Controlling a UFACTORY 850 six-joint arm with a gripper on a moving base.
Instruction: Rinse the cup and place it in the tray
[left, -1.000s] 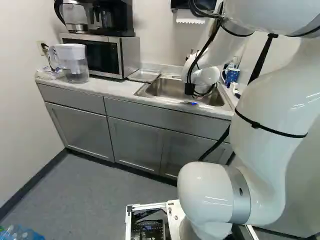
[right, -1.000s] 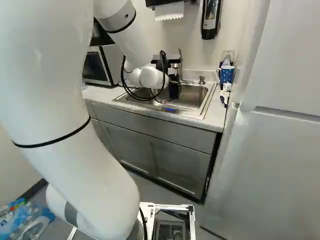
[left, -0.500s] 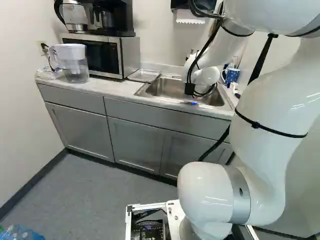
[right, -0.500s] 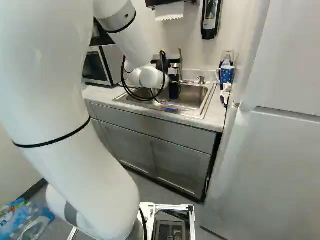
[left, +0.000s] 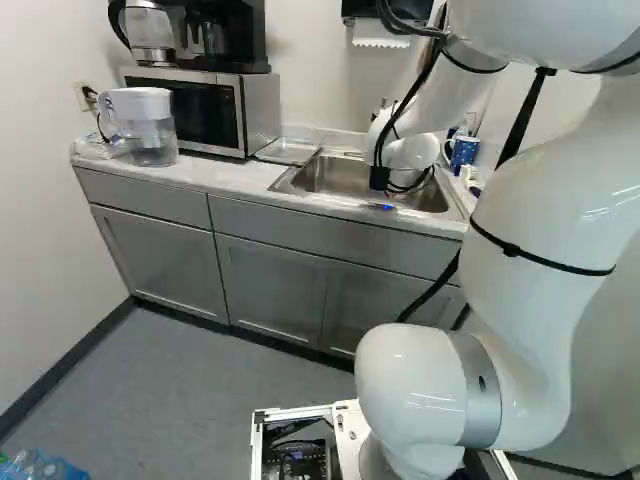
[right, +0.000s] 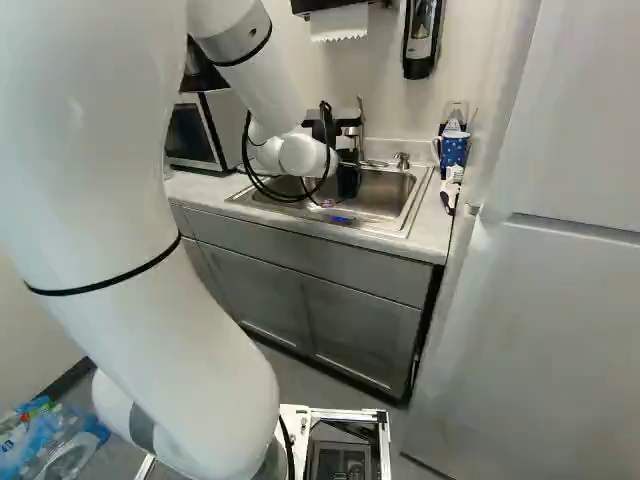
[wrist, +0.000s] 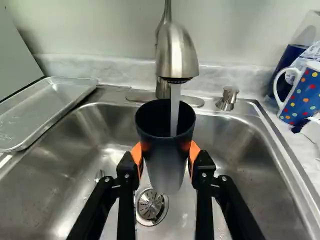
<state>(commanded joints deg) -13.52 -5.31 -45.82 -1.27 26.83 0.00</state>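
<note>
Under the faucet, over the sink basin, a dark cup stands mouth-up, tapered, its inside nearly black, its outer wall fading to smoky grey toward the base. A stream of water runs into it. The gripper is clamped on the cup, orange pads pressing it from both sides.

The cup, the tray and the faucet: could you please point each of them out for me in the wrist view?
The cup (wrist: 166, 160): wrist view, front of its outer wall.
The tray (wrist: 47, 109): wrist view, bare inner floor.
The faucet (wrist: 176, 55): wrist view, its metal head.
</note>
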